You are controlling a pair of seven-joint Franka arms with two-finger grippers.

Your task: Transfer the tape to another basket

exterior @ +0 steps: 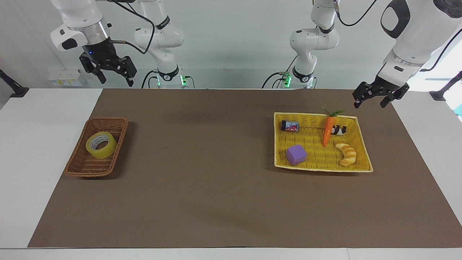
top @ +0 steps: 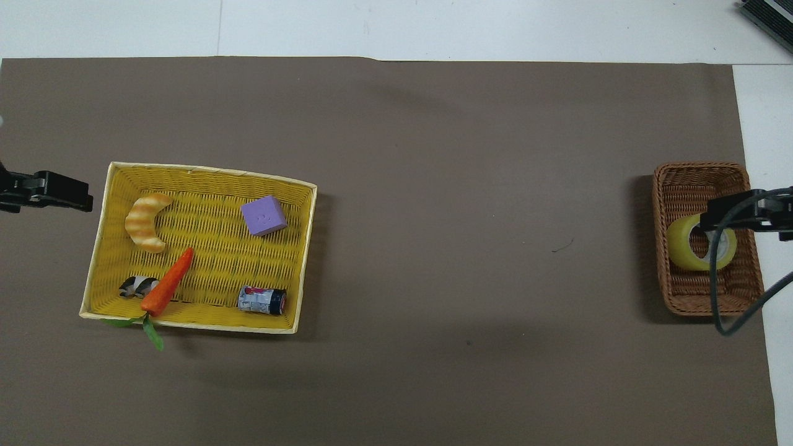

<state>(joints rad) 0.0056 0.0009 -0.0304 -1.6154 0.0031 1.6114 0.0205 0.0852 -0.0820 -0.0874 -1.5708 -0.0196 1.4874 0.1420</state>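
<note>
The right gripper hangs high in the air with its two fingers spread wide and nothing between them. Directly under it lies a basket on the brown paper mat. The small, deep basket of dark brown woven wicker sits well below those fingers at the right arm's end of the table. In the overhead view the same gripper covers the basket's outer rim and part of what lies inside.

Inside that basket, apart from the fingers, rests the wide roll of translucent yellow packing tape with a white inner core, tilted against the wicker wall. It shows in the overhead view too, partly crossed by the arm's dark cable.

The left gripper waits with its fingers also spread wide and empty, high over the mat at the left arm's end. Well below those fingertips begins the large flat yellow woven tray. Closest to them in the tray is a striped toy croissant. A little farther off lie the orange toy carrot with green leaves and a small black-and-white figure touching it, a small printed can on its side and a purple cube.
</note>
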